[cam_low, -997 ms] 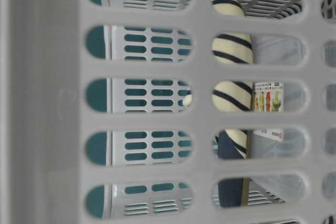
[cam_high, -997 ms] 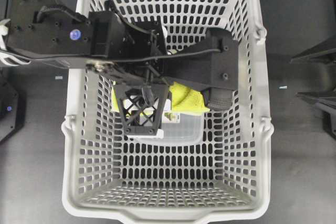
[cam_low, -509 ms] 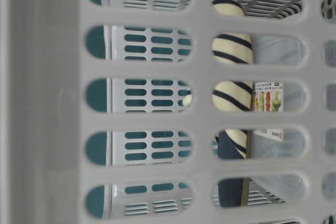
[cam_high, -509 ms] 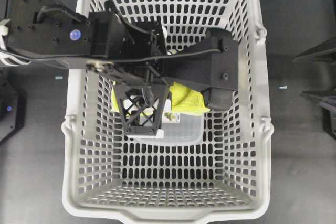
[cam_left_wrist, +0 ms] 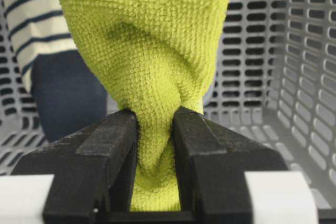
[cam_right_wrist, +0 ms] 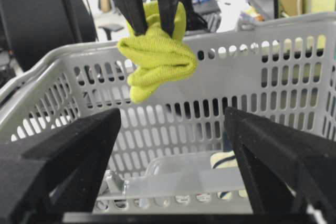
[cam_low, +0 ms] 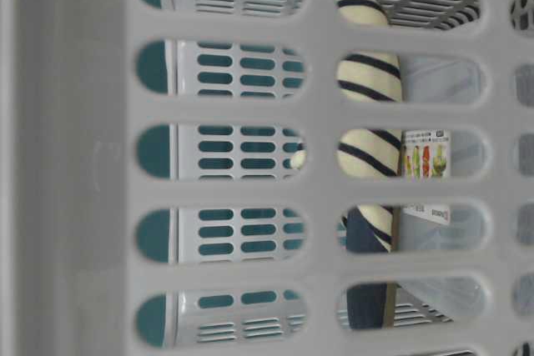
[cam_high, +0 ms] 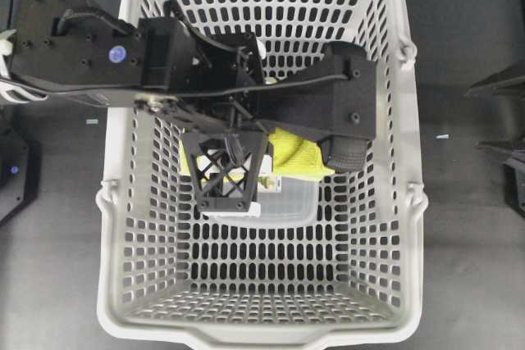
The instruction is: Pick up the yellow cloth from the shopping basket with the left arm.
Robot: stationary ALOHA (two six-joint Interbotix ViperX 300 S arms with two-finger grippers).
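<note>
The left arm's black lattice-fingered hand [cam_left_wrist: 155, 145] is clamped on a bunched fold of the small yellow-green terry cloth [cam_left_wrist: 152, 51], which hangs below it, level with the rim of the light-grey slotted plastic basket [cam_right_wrist: 252, 40], so it can lift clear; the right hand [cam_right_wrist: 173, 156] waits nearby, parted and empty.

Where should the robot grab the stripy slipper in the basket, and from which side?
Probably from above, pinching across the narrow width of the slipper near its striped middle. It lies flat on top of a clear box; the open top is the free way in.
</note>
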